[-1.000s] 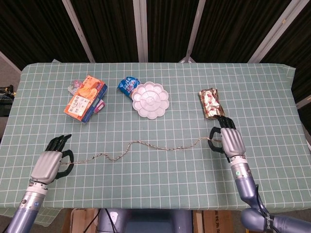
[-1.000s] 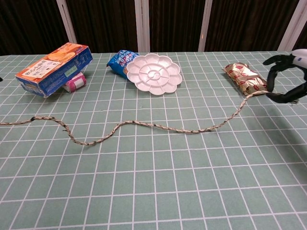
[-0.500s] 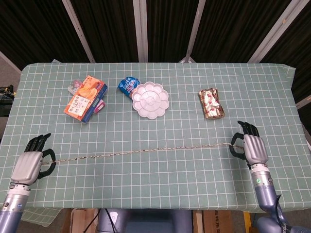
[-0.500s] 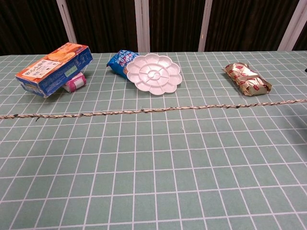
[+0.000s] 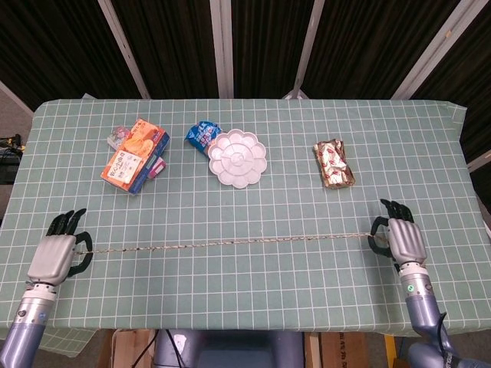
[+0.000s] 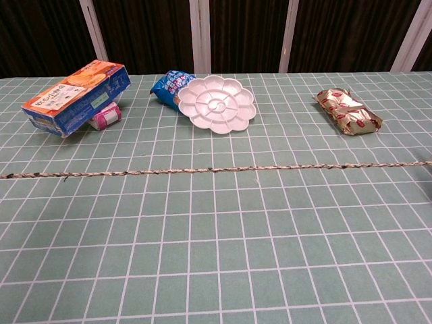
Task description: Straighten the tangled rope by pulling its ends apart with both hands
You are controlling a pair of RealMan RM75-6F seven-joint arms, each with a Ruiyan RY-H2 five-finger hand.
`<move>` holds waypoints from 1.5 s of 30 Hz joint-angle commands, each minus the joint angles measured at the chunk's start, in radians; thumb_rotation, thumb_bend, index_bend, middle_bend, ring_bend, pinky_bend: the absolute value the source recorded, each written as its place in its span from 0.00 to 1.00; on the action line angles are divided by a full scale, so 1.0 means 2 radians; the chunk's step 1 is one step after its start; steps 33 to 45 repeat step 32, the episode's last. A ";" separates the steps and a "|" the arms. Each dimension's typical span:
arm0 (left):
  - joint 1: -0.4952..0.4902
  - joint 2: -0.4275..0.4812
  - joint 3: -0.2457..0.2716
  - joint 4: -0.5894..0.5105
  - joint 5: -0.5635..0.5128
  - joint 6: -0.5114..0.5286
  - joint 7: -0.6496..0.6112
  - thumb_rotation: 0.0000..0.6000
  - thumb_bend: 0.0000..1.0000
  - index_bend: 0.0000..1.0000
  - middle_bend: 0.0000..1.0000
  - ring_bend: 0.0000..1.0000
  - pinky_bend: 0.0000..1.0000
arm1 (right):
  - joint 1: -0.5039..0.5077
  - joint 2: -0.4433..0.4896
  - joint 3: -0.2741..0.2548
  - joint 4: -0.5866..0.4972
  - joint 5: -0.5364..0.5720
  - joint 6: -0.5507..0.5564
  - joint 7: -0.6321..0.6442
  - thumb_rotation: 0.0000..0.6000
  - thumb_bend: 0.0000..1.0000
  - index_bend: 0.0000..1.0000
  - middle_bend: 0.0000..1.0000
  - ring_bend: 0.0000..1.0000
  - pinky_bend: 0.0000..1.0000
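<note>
A thin braided rope [image 5: 230,242] lies in a nearly straight line across the near part of the green checked table, also seen running edge to edge as the rope [image 6: 216,169] in the chest view. My left hand [image 5: 55,254] pinches its left end near the table's front left. My right hand [image 5: 401,238] holds the right end at the front right. Both hands sit outside the chest view.
Behind the rope stand an orange and blue box [image 5: 136,155] leaning on a small pink item [image 6: 104,116], a blue snack packet [image 5: 201,135], a white flower-shaped palette [image 5: 237,157] and a gold wrapped pack [image 5: 333,162]. The table edge [image 5: 230,328] runs just in front of the hands.
The wavy rope has been pulled taut and straight. Both hands moved outward, the right one also toward the front edge, leaving the chest view.
</note>
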 commanded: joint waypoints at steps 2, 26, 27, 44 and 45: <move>-0.012 -0.017 -0.009 0.018 -0.011 -0.009 0.023 1.00 0.54 0.61 0.04 0.00 0.00 | 0.001 -0.007 -0.004 0.010 0.001 -0.004 -0.017 1.00 0.46 0.64 0.13 0.00 0.00; 0.052 0.082 0.014 -0.056 0.029 0.071 -0.051 1.00 0.16 0.10 0.00 0.00 0.00 | -0.046 0.044 -0.012 -0.070 -0.051 0.084 -0.036 1.00 0.44 0.00 0.00 0.00 0.00; 0.061 0.084 0.021 -0.050 0.050 0.087 -0.066 1.00 0.15 0.09 0.00 0.00 0.00 | -0.053 0.049 -0.016 -0.072 -0.065 0.095 -0.026 1.00 0.44 0.00 0.00 0.00 0.00; 0.087 0.091 0.041 -0.023 0.103 0.129 -0.112 1.00 0.15 0.09 0.00 0.00 0.00 | -0.082 0.069 -0.037 -0.070 -0.127 0.143 0.001 1.00 0.44 0.00 0.00 0.00 0.00; 0.087 0.091 0.041 -0.023 0.103 0.129 -0.112 1.00 0.15 0.09 0.00 0.00 0.00 | -0.082 0.069 -0.037 -0.070 -0.127 0.143 0.001 1.00 0.44 0.00 0.00 0.00 0.00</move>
